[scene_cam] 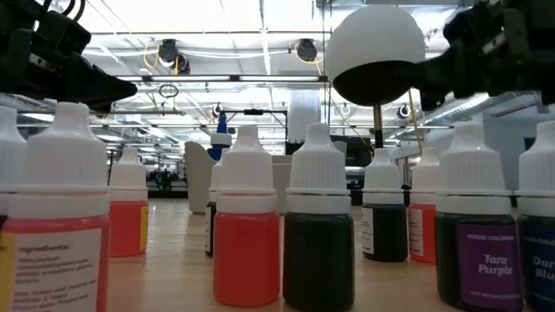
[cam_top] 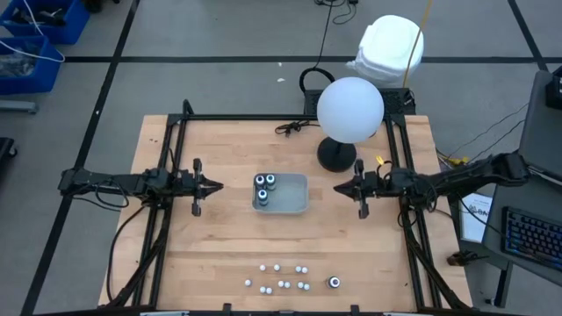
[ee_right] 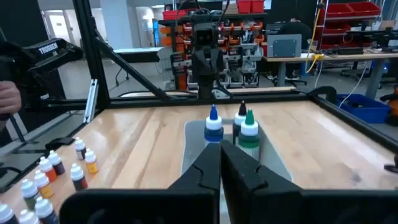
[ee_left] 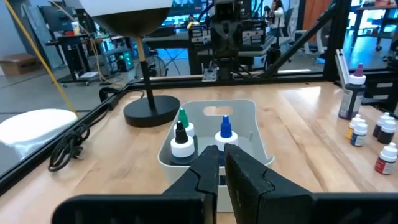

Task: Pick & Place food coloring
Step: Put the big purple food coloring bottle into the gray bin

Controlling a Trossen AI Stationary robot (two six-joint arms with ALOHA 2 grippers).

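Observation:
Several tiny white-capped food coloring bottles [cam_top: 281, 276] stand upright near the table's front edge, with one larger dark bottle at their right. They fill the low view, some red [scene_cam: 246, 234], some dark [scene_cam: 318, 238]. A shallow tray [cam_top: 294, 200] at mid-table holds three taller bottles [cam_top: 265, 186] at its left end. My left gripper [cam_top: 215, 185] hovers shut and level just left of the tray. My right gripper [cam_top: 338, 187] hovers shut and level just right of it. Both point at the tray and hold nothing.
A lamp with a white globe [cam_top: 349, 107] stands on a black base [cam_top: 336, 155] behind the tray's right end, its cord [cam_top: 294, 127] lying at the back. A black frame [cam_top: 180, 158] borders the table. A person's hand [ee_right: 6, 96] shows beyond the table.

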